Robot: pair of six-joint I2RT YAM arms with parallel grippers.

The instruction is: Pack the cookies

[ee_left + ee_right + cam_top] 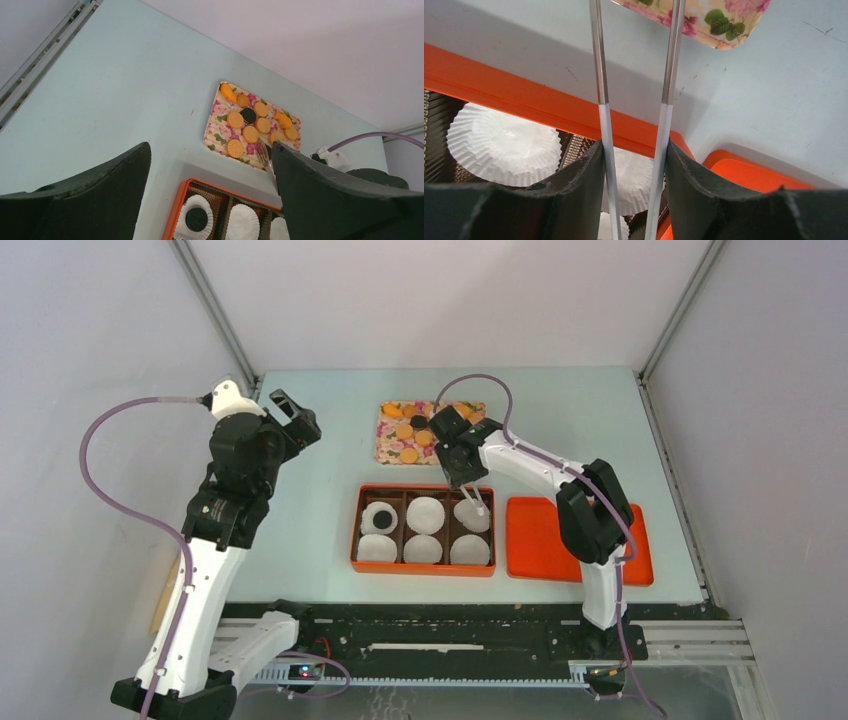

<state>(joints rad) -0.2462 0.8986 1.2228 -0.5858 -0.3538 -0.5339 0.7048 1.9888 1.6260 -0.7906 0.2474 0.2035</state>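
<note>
While the right gripper [466,475] clamps thin metal tongs [601,90], round orange-tan cookies [405,431] lie just far of it on the floral tray [385,452]; the left gripper [297,412] gapes farther off.

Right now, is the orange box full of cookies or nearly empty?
Nearly empty. One black cookie lies in the far-left liner of the orange box; the other five liners show only white paper.

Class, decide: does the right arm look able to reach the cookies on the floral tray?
Probably yes: the tongs it holds point toward the floral tray close by, and nothing stands before the cookies.
</note>
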